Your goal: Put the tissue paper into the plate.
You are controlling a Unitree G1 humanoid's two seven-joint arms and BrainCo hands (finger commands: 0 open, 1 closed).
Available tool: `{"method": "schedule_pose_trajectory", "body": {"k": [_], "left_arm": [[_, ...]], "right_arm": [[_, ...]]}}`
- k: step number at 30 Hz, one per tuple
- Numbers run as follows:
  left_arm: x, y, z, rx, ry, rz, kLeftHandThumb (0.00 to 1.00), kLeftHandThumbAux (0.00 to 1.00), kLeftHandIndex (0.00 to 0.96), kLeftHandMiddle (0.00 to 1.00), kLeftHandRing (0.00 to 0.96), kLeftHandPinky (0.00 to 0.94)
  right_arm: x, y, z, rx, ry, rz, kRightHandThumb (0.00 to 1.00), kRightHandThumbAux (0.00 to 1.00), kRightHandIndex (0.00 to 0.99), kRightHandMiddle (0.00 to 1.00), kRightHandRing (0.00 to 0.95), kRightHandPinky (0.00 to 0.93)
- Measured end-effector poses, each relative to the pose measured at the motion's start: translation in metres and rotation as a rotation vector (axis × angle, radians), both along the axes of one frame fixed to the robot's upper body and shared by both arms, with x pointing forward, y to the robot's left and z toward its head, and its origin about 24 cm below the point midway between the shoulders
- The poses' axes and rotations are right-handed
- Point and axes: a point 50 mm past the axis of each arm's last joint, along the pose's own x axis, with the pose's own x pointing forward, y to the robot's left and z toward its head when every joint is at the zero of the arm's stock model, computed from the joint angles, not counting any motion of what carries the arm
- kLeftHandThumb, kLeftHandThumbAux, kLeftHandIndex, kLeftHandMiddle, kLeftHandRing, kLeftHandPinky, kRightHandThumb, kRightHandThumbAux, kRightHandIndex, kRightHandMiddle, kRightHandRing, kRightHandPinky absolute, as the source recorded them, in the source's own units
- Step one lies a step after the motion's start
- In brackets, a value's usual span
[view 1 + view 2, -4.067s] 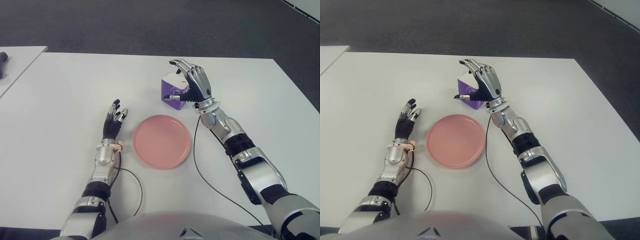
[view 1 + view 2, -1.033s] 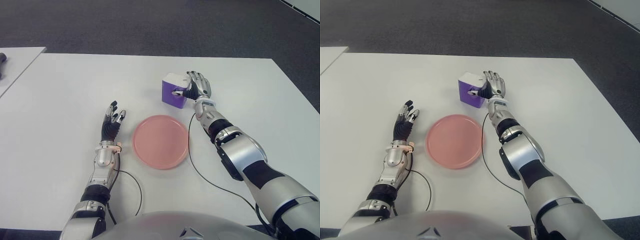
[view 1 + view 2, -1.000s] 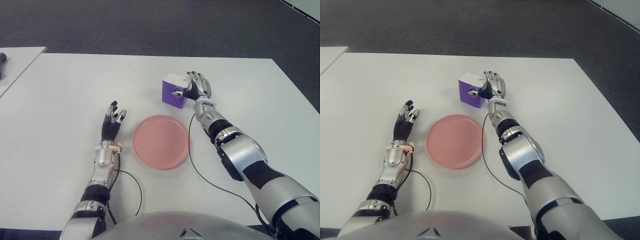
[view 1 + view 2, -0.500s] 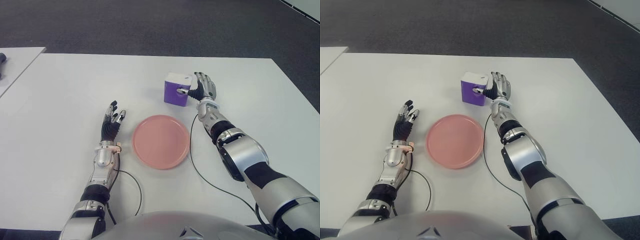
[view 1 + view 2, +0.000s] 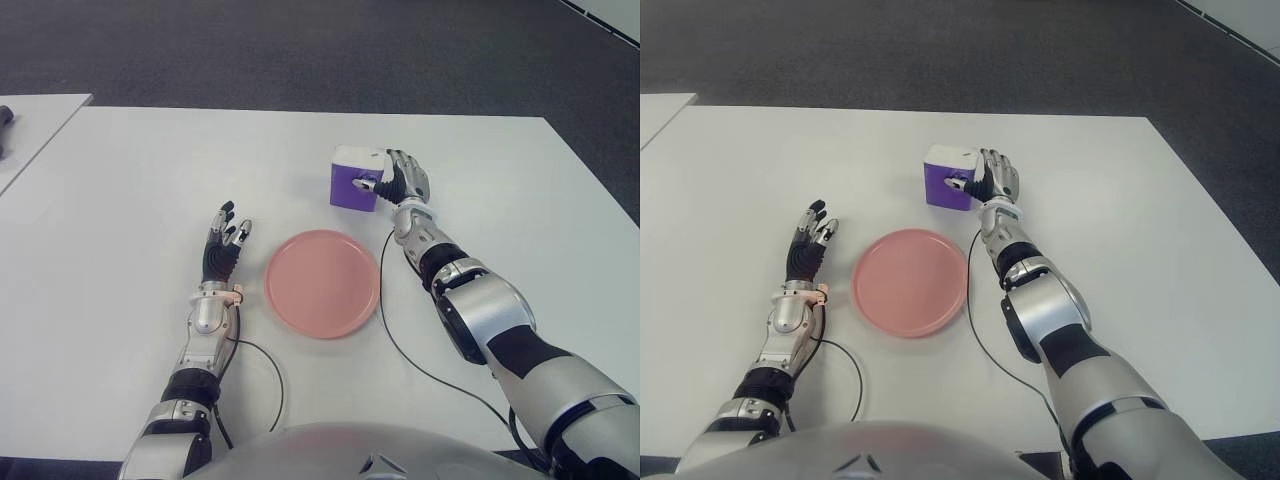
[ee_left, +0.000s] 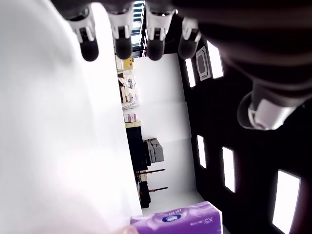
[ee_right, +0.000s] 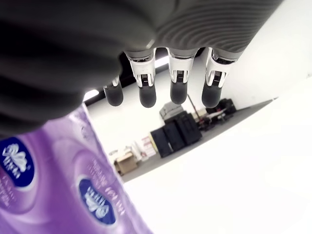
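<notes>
Table: a white rectangular tabletop fills most of the head-camera frame, with dark carpet floor across the top
Plate: a round, shallow pink plate sits bare at centre frame, well apart from the pack and nearer the robot
Right hand: the silver-and-black right hand stands upright against the right side of the pack, upper centre-right of the frame; its thumb reaches across the near purple face, while its wrist view shows four fingertips extended straight and not curled round anything, so the hand looks pressed to the pack rather than closed on it
Left hand: the left hand shows at centre left, beside the plate's left edge, fingers straight and spread, holding nothing
Tissue paper: a small purple cube-shaped tissue pack with a white top stands on the table above and slightly right of the plate, not yet in it
Handling: by appearance a light, soft, plastic-wrapped block that would give under pressure and may slip on its glossy film; the likely hold is across two opposite side faces, thumb on one and fingers on the other, squeezed gently enough not to crush it
</notes>
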Motion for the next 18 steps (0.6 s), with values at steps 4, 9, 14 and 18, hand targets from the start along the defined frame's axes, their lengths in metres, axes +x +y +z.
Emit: {"method": "schedule_pose_trajectory", "body": {"k": [4, 9, 14, 18], "left_arm": [[0.0001, -0.0012, 0.0002, -0.004, -0.001, -0.001, 0.000, 0.408, 0.000, 0.000, 0.000, 0.000], [0.0002, -0.0024, 0.0001, -0.008, -0.002, 0.000, 0.000, 0.400, 0.000, 0.000, 0.000, 0.000], [-0.0002, -0.0020, -0.0003, -0.007, 0.000, 0.002, 0.000, 0.394, 0.000, 0.000, 0.000, 0.000], [-0.0006, -0.0016, -0.0004, -0.004, -0.003, 0.012, 0.000, 0.399, 0.000, 0.000, 0.000, 0.000]], "right_arm": [[-0.0004, 0.0039, -0.0019, 0.002, 0.025, 0.018, 0.148, 0.368, 0.000, 0.000, 0.000, 0.000], [-0.0010, 0.0075, -0.0039, -0.001, 0.046, 0.036, 0.154, 0.371, 0.000, 0.000, 0.000, 0.000], [-0.0014, 0.0092, -0.0048, -0.004, 0.053, 0.045, 0.159, 0.371, 0.000, 0.000, 0.000, 0.000], [-0.0018, 0.0101, -0.0059, -0.002, 0.062, 0.057, 0.167, 0.374, 0.000, 0.000, 0.000, 0.000]]}}
